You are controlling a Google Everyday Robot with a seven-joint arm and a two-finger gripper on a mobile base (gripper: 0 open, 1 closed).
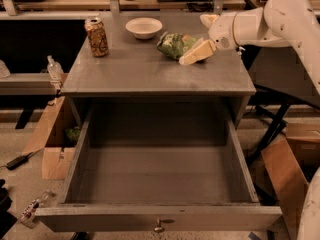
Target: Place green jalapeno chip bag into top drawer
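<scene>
The green jalapeno chip bag (175, 44) lies on the grey table top (150, 74), right of centre near the back. My gripper (202, 35) comes in from the right on a white arm and sits at the bag's right end. It is open, with one cream finger (196, 52) low at the bag's front edge and the other (209, 19) behind it. Whether the fingers touch the bag I cannot tell. The top drawer (160, 176) is pulled fully out below the table top and is empty. A small metal knob (159, 227) sits on its front panel.
A tan drink can (96, 36) stands at the table's back left and a white bowl (144, 27) at the back centre, just left of the bag. Cardboard boxes stand on the floor at left (47, 144) and right (290, 179). A bench runs behind.
</scene>
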